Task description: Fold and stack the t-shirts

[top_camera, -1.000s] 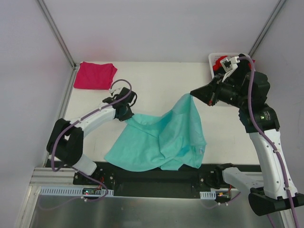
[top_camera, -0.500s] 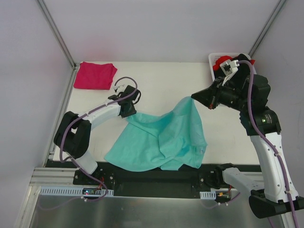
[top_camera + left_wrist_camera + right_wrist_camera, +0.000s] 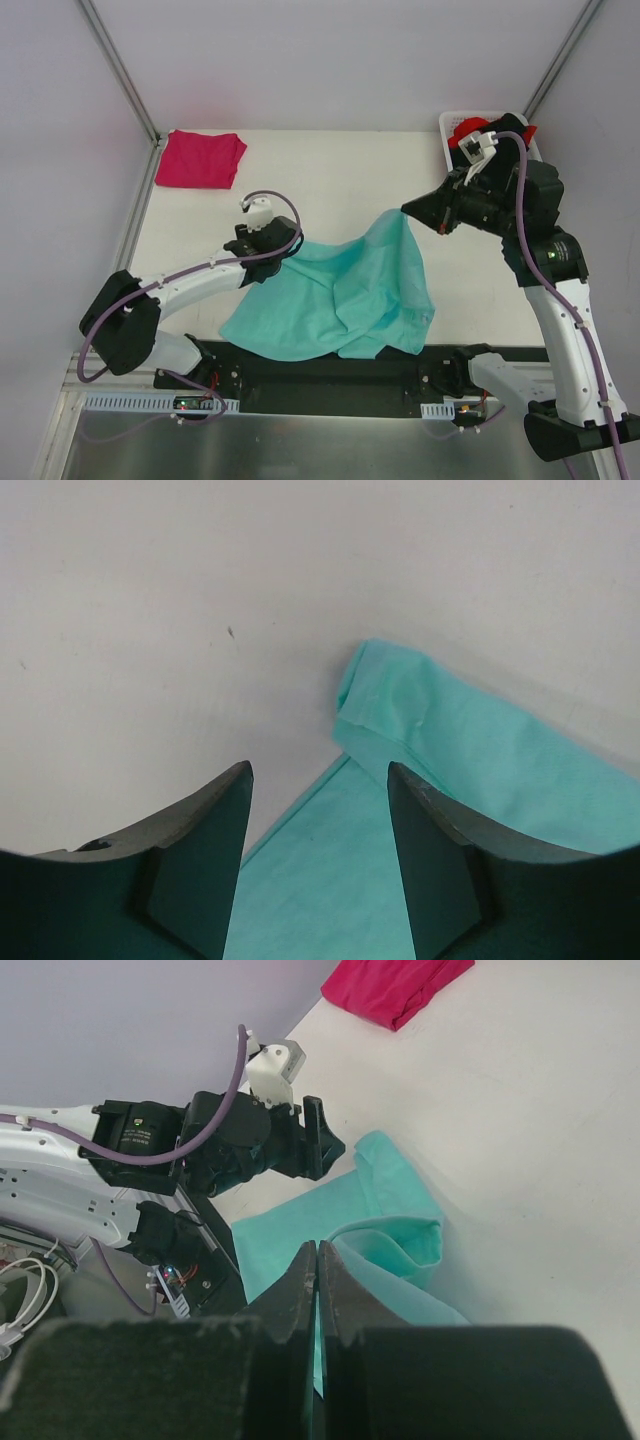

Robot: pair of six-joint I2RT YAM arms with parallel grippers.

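One white table (image 3: 330,170) carries everything. The largest thing on it is the teal t-shirt (image 3: 330,300), spread out crumpled toward 6 o'clock, with one far corner drawn up off the surface toward 2 o'clock. That corner is pinched in the right gripper (image 3: 408,208), whose jaws are pressed together on the cloth. The left gripper (image 3: 288,243) is held at the shirt's 10 o'clock edge. In its wrist view the jaws stand apart with nothing between them, and a doubled-over edge lies just ahead.

At 11 o'clock the smaller pink t-shirt (image 3: 202,158) is laid in a compact folded shape, well apart from the teal one. At 1 o'clock a white basket (image 3: 446,124) is partly hidden by the right arm, with a red garment (image 3: 466,128) showing in it.

With a single corner held, the shirt could be dragged into a bunch rather than flattened if that corner is pulled further. The thin pinch could also slip. At the doubled edge, two layers might be caught by the left fingers, and a crooked fold would result.

Counted: one table, two t-shirts on it, two grippers, one basket, one red garment visible.
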